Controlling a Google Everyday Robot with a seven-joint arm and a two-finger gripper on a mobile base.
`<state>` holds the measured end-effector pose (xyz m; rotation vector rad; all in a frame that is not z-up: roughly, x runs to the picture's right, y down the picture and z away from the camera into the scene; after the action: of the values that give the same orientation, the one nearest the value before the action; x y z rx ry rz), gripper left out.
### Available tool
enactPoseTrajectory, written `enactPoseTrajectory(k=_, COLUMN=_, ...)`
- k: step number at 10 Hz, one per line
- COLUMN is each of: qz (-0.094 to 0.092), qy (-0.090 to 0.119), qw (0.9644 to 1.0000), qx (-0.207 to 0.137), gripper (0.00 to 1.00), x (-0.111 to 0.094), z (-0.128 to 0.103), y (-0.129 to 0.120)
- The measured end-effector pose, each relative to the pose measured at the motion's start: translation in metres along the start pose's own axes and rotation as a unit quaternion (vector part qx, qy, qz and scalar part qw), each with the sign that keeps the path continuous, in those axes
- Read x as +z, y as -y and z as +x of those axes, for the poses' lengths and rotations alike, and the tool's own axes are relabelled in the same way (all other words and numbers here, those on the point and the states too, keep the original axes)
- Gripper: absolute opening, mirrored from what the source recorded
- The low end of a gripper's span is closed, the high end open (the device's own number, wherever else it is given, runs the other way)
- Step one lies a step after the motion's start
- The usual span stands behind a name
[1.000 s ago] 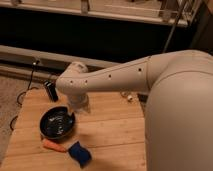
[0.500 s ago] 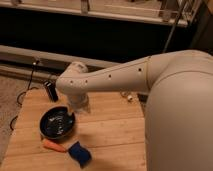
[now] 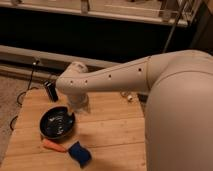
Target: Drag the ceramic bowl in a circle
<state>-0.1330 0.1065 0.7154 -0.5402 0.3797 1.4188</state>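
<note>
1. The pale robot arm's gripper (image 3: 77, 106) points down over a light wooden table (image 3: 115, 135), fingers spread wide
2. The shallow, glossy black ceramic bowl (image 3: 56, 123) sits just left of the gripper, by its tips; contact is unclear
3. A blue sponge (image 3: 80, 152) and an orange stick (image 3: 54, 146) lie nearer the camera than the gripper
4. A small dark cylindrical can (image 3: 50, 91) stands beyond it to the left

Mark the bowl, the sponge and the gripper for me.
bowl (image 3: 56, 125): camera view, inner floor.
sponge (image 3: 80, 153): camera view, top face.
gripper (image 3: 78, 106): camera view, lower tip, by the bowl's far right rim.

Dim warm light, glints in the ceramic bowl (image 3: 56, 125), shaded gripper (image 3: 78, 105) by its rim
</note>
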Motion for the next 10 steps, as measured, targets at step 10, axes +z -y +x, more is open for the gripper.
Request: enactPoseTrajectory(k=10, qz=-0.045, qy=0.055, qw=0.9969, qx=0.033, gripper=0.65, x=0.047, z=-0.036, y=-0.024)
